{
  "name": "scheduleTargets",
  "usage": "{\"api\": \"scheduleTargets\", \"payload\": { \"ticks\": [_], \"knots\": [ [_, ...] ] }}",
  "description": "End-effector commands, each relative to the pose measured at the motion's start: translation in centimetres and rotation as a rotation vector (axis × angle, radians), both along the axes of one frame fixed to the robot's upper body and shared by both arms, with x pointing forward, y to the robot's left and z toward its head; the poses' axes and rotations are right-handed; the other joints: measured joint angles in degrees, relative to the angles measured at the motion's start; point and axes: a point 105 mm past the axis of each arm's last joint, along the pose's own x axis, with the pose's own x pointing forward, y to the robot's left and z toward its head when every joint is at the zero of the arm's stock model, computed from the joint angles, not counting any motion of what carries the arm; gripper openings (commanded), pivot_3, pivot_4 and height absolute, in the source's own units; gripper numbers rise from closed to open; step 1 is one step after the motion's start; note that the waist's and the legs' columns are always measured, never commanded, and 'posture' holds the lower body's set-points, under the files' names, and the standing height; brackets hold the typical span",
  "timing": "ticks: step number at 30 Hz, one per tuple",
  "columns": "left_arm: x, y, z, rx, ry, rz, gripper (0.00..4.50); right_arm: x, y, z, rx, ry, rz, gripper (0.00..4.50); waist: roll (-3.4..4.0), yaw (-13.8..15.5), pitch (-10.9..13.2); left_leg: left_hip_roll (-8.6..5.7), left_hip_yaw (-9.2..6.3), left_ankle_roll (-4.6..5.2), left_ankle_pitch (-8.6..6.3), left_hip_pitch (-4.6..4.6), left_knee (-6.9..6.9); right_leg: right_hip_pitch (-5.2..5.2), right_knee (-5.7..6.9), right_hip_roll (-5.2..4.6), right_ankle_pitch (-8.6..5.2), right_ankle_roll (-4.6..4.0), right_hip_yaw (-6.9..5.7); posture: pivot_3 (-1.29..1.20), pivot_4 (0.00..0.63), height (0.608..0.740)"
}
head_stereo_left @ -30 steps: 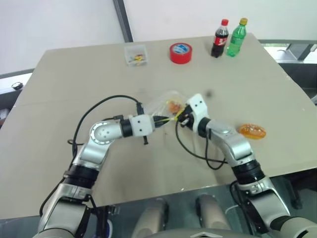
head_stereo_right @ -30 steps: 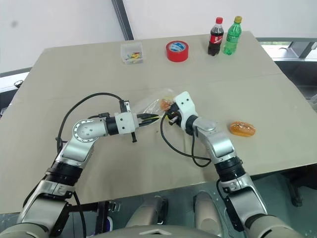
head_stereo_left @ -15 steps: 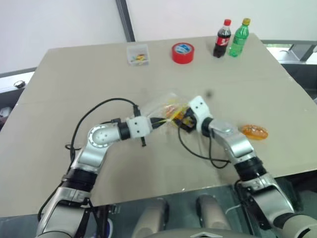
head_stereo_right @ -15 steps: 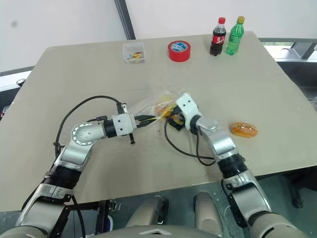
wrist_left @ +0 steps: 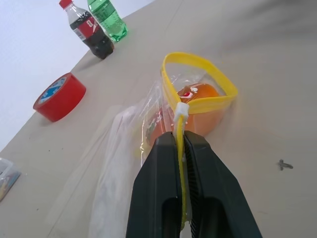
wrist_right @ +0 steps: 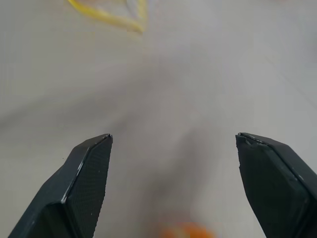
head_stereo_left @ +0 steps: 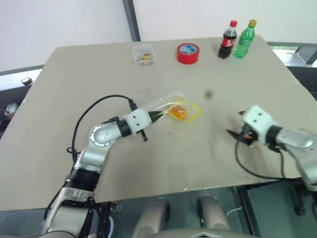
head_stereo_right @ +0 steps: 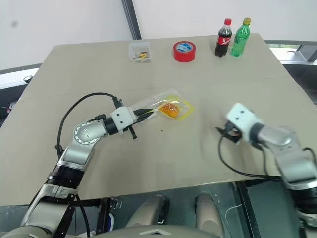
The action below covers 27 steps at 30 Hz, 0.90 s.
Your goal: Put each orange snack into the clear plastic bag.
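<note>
The clear plastic bag (head_stereo_left: 166, 102) lies mid-table with its yellow closure strip (wrist_left: 198, 79) standing in an open loop. One orange snack (head_stereo_right: 170, 110) sits inside it, just behind the strip. My left gripper (wrist_left: 179, 141) is shut on the yellow strip at the bag's edge. My right gripper (wrist_right: 173, 138) hovers open over bare table at the right, well apart from the bag. In the right wrist view a blurred second orange snack (wrist_right: 186, 231) peeks in low between the fingers; in the eye views the right hand (head_stereo_left: 257, 121) hides it.
At the table's far edge stand a red tape roll (head_stereo_left: 188, 53), a cola bottle (head_stereo_left: 228, 38), a green bottle (head_stereo_left: 245, 37) and a small clear box (head_stereo_left: 144, 54). The table's right edge (head_stereo_left: 297, 84) runs close to the right arm.
My right gripper left the bag's mouth, swung far to the right and opened wide. The left gripper kept its hold on the strip. The head camera shifted slightly.
</note>
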Motion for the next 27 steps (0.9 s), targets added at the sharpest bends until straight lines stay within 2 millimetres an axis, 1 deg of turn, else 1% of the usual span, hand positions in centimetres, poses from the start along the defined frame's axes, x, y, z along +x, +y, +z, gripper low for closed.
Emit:
{"api": "scheduleTargets", "payload": {
  "ticks": [1,2,3,5,9,11,13,15,19,22,24,25,26,27],
  "knots": [
    [0.2,0.2,1.0,-0.012,-0.041,0.001,0.0,-0.4,-2.9,0.2,-0.098,0.005,-0.016,4.06,0.0,0.06,0.0,0.0,0.0,0.0,0.0,0.0,0.0,0.0,0.01,0.0,0.0,0.0,0.0,0.0,0.15,0.74],
    [0.1,0.3,1.0,-0.011,-0.041,0.0,0.0,-0.7,-4.0,-0.2,-0.136,0.027,-0.02,4.06,0.0,0.05,0.0,0.01,0.0,0.0,0.0,0.0,0.0,0.0,0.0,0.01,0.0,0.0,0.0,0.0,0.15,0.74],
    [0.1,0.3,1.0,-0.01,-0.042,0.0,0.0,-0.8,-4.6,-0.4,-0.159,0.04,-0.021,4.06,0.0,0.04,0.0,0.02,0.01,0.0,0.0,0.01,0.0,0.01,0.0,0.01,0.0,0.0,0.0,0.0,0.15,0.74],
    [0.0,0.4,1.0,-0.009,-0.042,-0.001,0.0,-1.2,-5.5,-0.5,-0.162,0.08,-0.019,4.06,0.0,0.04,0.0,0.02,0.02,0.0,0.0,0.01,0.0,0.02,0.01,0.01,0.0,0.0,0.0,0.0,0.15,0.74],
    [-0.1,0.4,1.0,-0.009,-0.041,-0.002,0.0,-1.4,-5.3,-0.7,-0.127,0.117,0.002,4.06,0.0,-0.08,0.0,0.03,0.03,0.0,0.0,0.02,0.0,0.02,0.0,0.01,0.0,0.0,0.02,0.0,0.15,0.74],
    [-0.2,0.4,0.8,-0.008,-0.037,-0.002,0.0,-0.5,-5.6,-0.8,-0.073,0.108,-0.041,4.06,0.0,-0.17,0.0,0.03,0.02,0.0,0.0,0.02,0.0,0.03,0.0,0.01,0.0,0.0,0.02,0.0,0.15,0.74],
    [-0.2,0.4,0.8,-0.008,-0.035,-0.005,0.0,0.4,-6.3,-0.9,-0.039,0.101,-0.102,4.06,-0.01,-0.2,0.0,0.03,0.04,0.0,0.0,0.05,0.02,0.09,-0.01,0.0,0.0,0.0,0.03,0.0,0.15,0.74],
    [-0.3,0.4,0.7,-0.005,-0.034,-0.006,0.0,0.8,-6.8,-1.1,-0.012,0.112,-0.137,4.06,-0.01,-0.01,0.01,0.02,0.02,0.0,0.0,0.06,0.02,0.1,-0.01,0.0,0.0,0.0,0.02,0.0,0.15,0.74],
    [-0.5,0.4,0.7,-0.004,-0.035,-0.008,0.0,0.2,-7.6,-1.6,0.034,0.176,-0.166,4.06,-0.01,0.8,0.01,0.02,0.0,0.0,0.0,0.05,0.02,0.1,-0.04,0.0,0.0,0.0,0.0,0.0,0.15,0.74],
    [-0.7,0.4,0.6,-0.008,-0.031,-0.013,0.0,-0.9,-7.4,-2.3,0.084,0.247,-0.159,4.06,-0.01,0.97,0.0,0.02,0.01,0.0,0.0,0.04,0.02,0.1,-0.06,-0.01,0.0,0.0,0.0,0.0,0.15,0.74],
    [-0.9,0.4,0.5,-0.011,-0.027,-0.018,0.0,-0.9,-7.4,-2.5,0.113,0.254,-0.177,4.06,-0.01,1.02,0.0,0.03,0.0,0.0,0.0,0.04,0.02,0.1,-0.05,-0.01,0.0,0.0,0.0,0.0,0.15,0.74],
    [-0.9,0.3,0.5,-0.013,-0.026,-0.022,0.0,-0.8,-7.4,-2.6,0.127,0.252,-0.188,3.68,-0.01,1.02,0.0,0.02,0.01,0.0,0.0,0.04,0.02,0.1,-0.05,-0.01,0.0,0.0,0.0,0.0,0.15,0.74],
    [-0.9,0.3,0.4,-0.014,-0.024,-0.025,0.0,-0.7,-7.5,-2.6,0.136,0.247,-0.196,3.55,-0.01,1.01,0.0,0.02,0.01,0.0,0.0,0.05,0.02,0.1,-0.03,-0.01,0.0,0.0,0.0,0.0,0.15,0.74],
    [-1.0,0.3,0.4,-0.016,-0.023,-0.028,0.0,-0.6,-7.5,-2.5,0.144,0.239,-0.205,3.26,0.0,0.99,0.0,0.02,0.01,0.0,0.0,0.05,0.02,0.11,-0.03,-0.01,0.01,0.0,0.0,0.0,0.15,0.74]
  ]
}}
